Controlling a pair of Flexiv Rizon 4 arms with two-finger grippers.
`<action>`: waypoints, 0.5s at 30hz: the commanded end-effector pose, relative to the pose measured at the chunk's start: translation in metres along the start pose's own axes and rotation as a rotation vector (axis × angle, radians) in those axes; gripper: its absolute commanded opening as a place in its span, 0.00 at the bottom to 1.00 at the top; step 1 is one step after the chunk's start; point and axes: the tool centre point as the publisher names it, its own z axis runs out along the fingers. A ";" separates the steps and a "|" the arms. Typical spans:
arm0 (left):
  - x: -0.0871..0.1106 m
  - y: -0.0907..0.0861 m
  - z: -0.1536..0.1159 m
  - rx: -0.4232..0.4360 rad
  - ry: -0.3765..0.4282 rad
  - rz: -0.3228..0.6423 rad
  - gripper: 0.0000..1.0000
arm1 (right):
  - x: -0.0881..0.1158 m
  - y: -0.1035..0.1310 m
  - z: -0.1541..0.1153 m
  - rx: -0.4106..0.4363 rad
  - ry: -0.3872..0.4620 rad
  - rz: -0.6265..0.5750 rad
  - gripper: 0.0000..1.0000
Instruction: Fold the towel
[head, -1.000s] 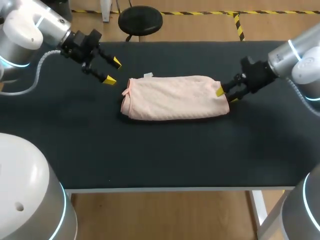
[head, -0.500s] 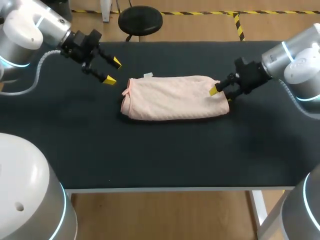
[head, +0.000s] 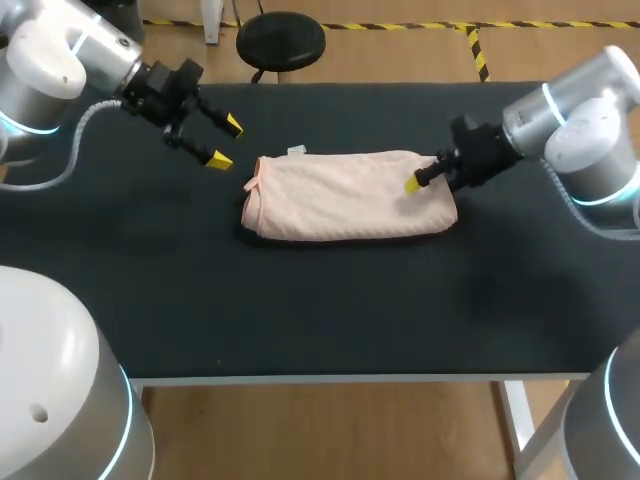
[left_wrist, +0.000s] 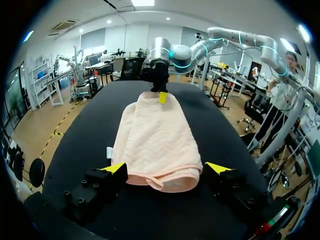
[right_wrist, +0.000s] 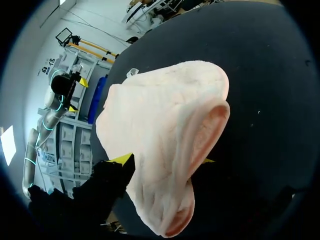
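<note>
Right gripper (head: 415, 186) is at the right end of the pale pink quilted towel (head: 340, 195). The right arm comes in from the right, fingers pointing left along the cloth. It's closing on the towel's end: head view shows one yellow tip on top of the fabric, the other hidden by it. Right wrist view fills the gap: both tips flank a raised bunch of cloth (right_wrist: 160, 115), not yet pinched, with the rolled hem curling up ahead of the fingers.

Left gripper (head: 226, 142) hangs just off the towel's left end, touching nothing, fingers spread wide. The left arm angles in from the left corner. Left wrist view shows the towel's near end (left_wrist: 157, 135) ahead of the spread tips, with my other gripper on the far end.

The towel is folded into a long, soft rectangle mid-table on the matte black table (head: 320, 310). It has a diamond-stitch texture, darker pink trim and a small white tag (head: 297, 151) at its far-left corner.
</note>
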 end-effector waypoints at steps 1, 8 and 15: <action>0.000 0.001 0.000 0.001 0.000 0.001 1.00 | 0.015 -0.006 -0.004 -0.003 -0.067 0.002 0.00; 0.000 0.001 0.000 0.001 0.000 0.001 1.00 | 0.039 0.005 -0.005 0.007 -0.195 0.001 0.00; 0.000 0.001 0.000 0.001 0.000 0.001 1.00 | 0.085 0.040 0.028 -0.008 -0.221 -0.038 0.00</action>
